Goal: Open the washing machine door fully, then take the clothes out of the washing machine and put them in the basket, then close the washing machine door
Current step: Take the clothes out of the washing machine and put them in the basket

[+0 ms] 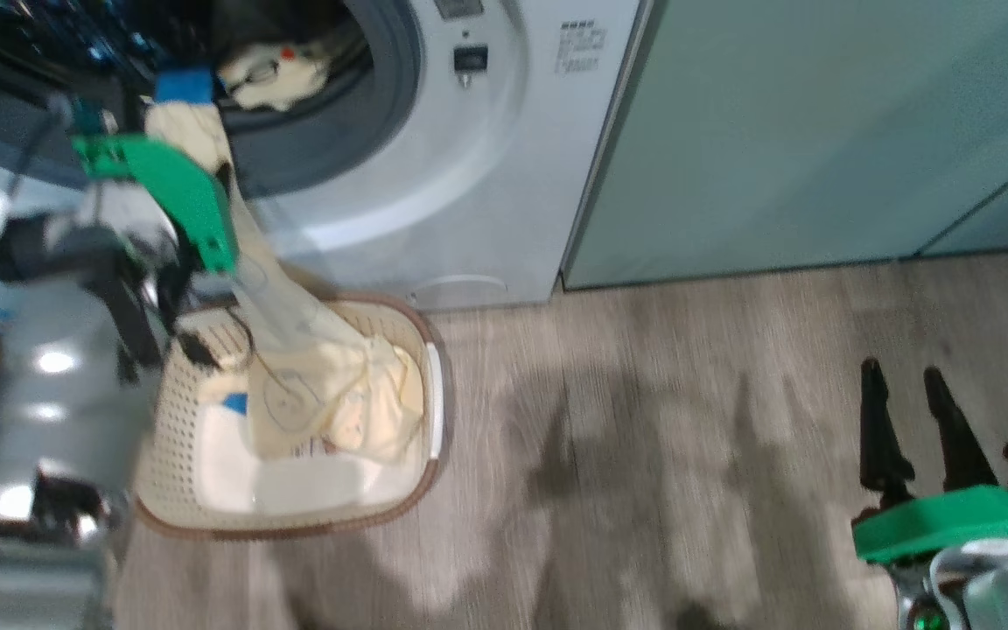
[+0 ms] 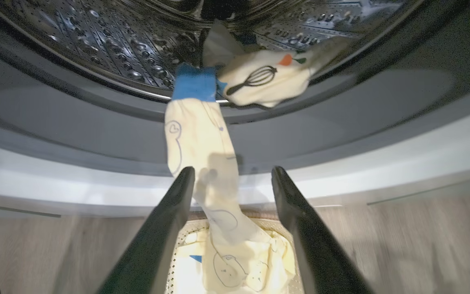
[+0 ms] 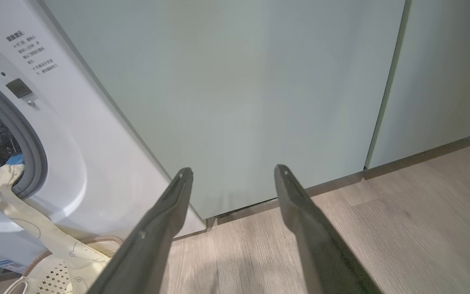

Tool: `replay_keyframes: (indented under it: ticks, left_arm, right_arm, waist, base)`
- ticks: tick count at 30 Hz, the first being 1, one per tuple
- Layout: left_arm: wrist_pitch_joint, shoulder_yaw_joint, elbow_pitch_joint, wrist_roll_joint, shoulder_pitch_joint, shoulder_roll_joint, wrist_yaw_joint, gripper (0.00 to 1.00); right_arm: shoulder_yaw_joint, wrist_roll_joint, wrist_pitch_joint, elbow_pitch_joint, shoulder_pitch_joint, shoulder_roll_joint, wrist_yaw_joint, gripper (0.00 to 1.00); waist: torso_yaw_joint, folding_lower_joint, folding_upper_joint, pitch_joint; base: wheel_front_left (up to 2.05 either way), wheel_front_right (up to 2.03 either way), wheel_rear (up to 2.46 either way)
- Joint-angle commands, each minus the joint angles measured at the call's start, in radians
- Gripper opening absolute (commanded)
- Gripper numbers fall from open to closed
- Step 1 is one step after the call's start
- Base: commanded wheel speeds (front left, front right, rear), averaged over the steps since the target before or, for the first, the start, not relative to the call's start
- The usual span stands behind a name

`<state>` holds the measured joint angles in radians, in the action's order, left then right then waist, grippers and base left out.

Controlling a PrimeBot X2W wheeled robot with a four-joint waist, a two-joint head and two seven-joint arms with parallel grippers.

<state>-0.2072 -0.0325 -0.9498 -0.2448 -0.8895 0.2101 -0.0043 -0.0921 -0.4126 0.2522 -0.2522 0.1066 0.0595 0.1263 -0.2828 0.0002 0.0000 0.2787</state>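
The washing machine [image 1: 469,192] stands at the upper left with its porthole uncovered. The washing machine door [image 1: 5,96] hangs open at the far left, partly behind my left arm. One cream garment [image 1: 290,341] with a blue patch drapes from the drum lip down into the basket [image 1: 432,385]. A second cream piece [image 2: 263,79], printed with a whisk, lies in the drum mouth. My left gripper [image 2: 233,173] is open above the basket, and the hanging strip passes between its fingers ungripped. My right gripper [image 1: 911,376] is open and empty over the floor, lower right.
Pale green cabinet panels [image 1: 819,131] run along the wall to the right of the machine. Wood-look floor [image 1: 644,437] stretches between the basket and my right arm, crossed by my shadow. The basket stands directly in front of the machine.
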Motion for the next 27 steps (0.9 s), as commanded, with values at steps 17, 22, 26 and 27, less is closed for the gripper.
replay_keyframes:
  ticks: [17,22,26,27]
  left_arm:
    - [0.035,-0.017,-0.212,0.048,-0.388,0.105,0.078,1.00]
    - [0.059,-0.028,-0.254,0.052,-0.436,0.104,0.097,1.00]
    - [0.068,-0.036,-0.283,0.055,-0.454,0.103,0.117,1.00]
    - [0.069,-0.038,-0.289,0.055,-0.456,0.102,0.119,1.00]
  right_arm:
    - [-0.018,-0.002,0.010,0.058,0.145,-0.003,0.004,1.00]
    - [-0.017,0.001,0.010,0.063,0.157,-0.004,0.004,1.00]
    - [-0.021,0.001,0.010,0.063,0.166,-0.004,0.004,1.00]
    - [-0.023,0.001,0.010,0.063,0.168,-0.003,0.004,1.00]
  waist:
    - [-0.044,-0.0002,0.0000,0.245]
    - [-0.036,-0.0002,0.0000,0.279]
    - [-0.031,-0.0002,0.0000,0.291]
    - [-0.031,-0.0002,0.0000,0.293]
  base:
    - [0.00,0.00,0.00]
    - [0.00,0.00,0.00]
    - [0.00,0.00,0.00]
    - [0.00,0.00,0.00]
